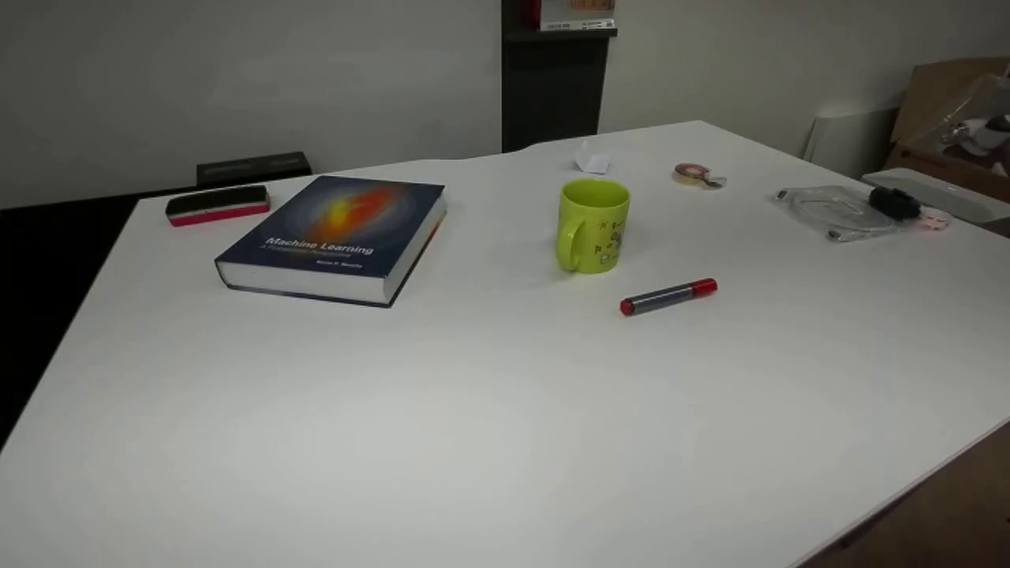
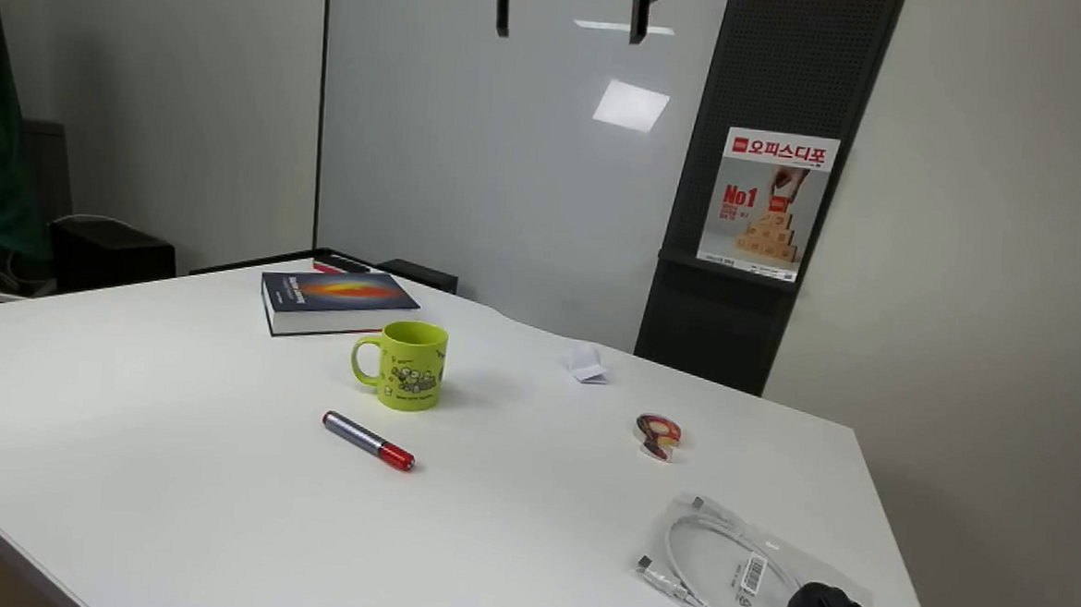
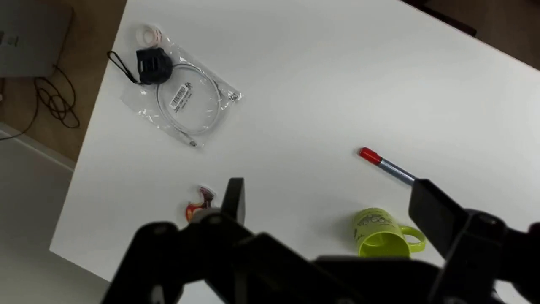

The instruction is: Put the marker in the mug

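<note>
1. The gripper [image 2: 569,35] hangs above the table [image 2: 171,469], its fingers [image 2: 503,10] spread wide with nothing between them.
2. The marker [image 2: 369,441] lies flat on the table, near the mug [image 2: 412,368] but not touching it.
3. The mug stands upright, mouth up.
4. The step looks like the approach, the grasp not yet made; next seems to call for descending over the marker and turning so the fingers close across it, clear of the mug.

"Machine Learning" on the book [image 1: 333,235]
Above and right of the book in an exterior view, a poster [image 2: 768,204] reads "오피스디포" and "No1"; the book's smaller print is blurred.
</note>
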Available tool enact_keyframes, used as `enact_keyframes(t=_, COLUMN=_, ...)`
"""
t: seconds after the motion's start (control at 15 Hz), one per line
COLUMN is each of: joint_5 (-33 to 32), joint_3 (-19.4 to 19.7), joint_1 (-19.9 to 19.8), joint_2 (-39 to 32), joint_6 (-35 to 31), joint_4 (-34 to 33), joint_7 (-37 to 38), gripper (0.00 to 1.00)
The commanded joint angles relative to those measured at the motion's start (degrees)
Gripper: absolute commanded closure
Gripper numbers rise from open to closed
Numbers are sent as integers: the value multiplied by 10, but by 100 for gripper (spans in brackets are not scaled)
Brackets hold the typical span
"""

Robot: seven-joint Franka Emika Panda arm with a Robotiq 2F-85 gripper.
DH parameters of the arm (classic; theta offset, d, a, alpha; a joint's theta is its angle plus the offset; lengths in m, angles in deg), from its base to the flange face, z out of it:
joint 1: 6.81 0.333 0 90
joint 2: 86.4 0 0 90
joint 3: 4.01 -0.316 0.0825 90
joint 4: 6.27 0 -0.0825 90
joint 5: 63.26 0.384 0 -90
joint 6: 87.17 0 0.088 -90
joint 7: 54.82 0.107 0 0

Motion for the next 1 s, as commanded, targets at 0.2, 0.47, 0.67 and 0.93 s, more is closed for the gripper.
enact_keyframes(t=0.2, joint_5=12, joint_3=-58, joint_1=28, joint_2=-85, joint_6=-9, joint_4=3, joint_7=-109, gripper=0)
enact_keyframes(t=0.47, joint_5=12, joint_3=-69, joint_1=23, joint_2=-89, joint_6=-22, joint_4=11, joint_7=-94, gripper=0)
enact_keyframes(t=0.67, joint_5=59, joint_3=-63, joint_1=18, joint_2=-84, joint_6=-136, joint_4=43, joint_7=-95, gripper=0)
enact_keyframes(t=0.93, joint_5=176, joint_3=-79, joint_1=32, joint_2=-100, joint_6=-308, joint_4=97, joint_7=-88, gripper=0)
